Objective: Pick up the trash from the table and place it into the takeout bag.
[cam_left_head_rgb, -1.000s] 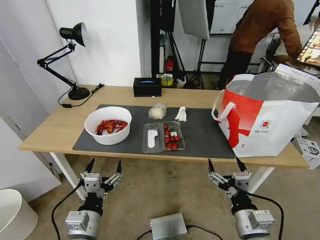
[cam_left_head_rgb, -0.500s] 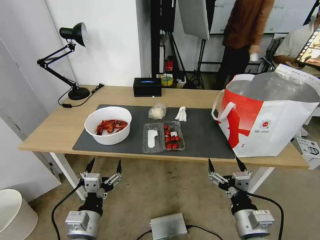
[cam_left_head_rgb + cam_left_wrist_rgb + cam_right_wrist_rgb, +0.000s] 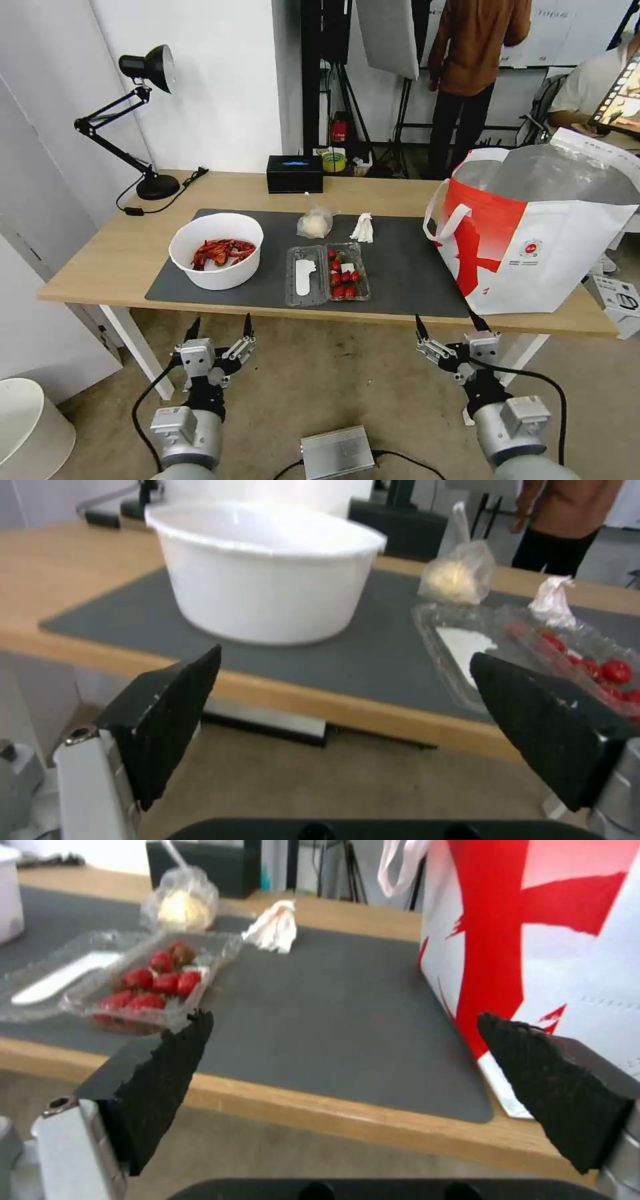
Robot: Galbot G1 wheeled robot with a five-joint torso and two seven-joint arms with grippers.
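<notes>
Your left pincer [image 3: 221, 325] and right pincer [image 3: 446, 319] hung spread wide and empty just in front of the worktop's [image 3: 120, 250] front edge. On the mat [image 3: 400, 267], the bowl [image 3: 217, 251] sat toward the left edge, the clamshell [image 3: 327, 272] mid-front, the knotted bag [image 3: 314, 222] and tissue [image 3: 363, 227] behind it. The takeout bag [image 3: 533, 240] stood upright at the worktop's right end.

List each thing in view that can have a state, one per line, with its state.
white bowl: upright on the mat, red shells inside
clamshell: lying open, red bits in one half
knotted bag: tied shut
tissue: crumpled
takeout bag: standing, mouth open
desk lamp: head tipped downward
left gripper: open, empty, in front of the table edge
right gripper: open, empty, in front of the table edge
</notes>
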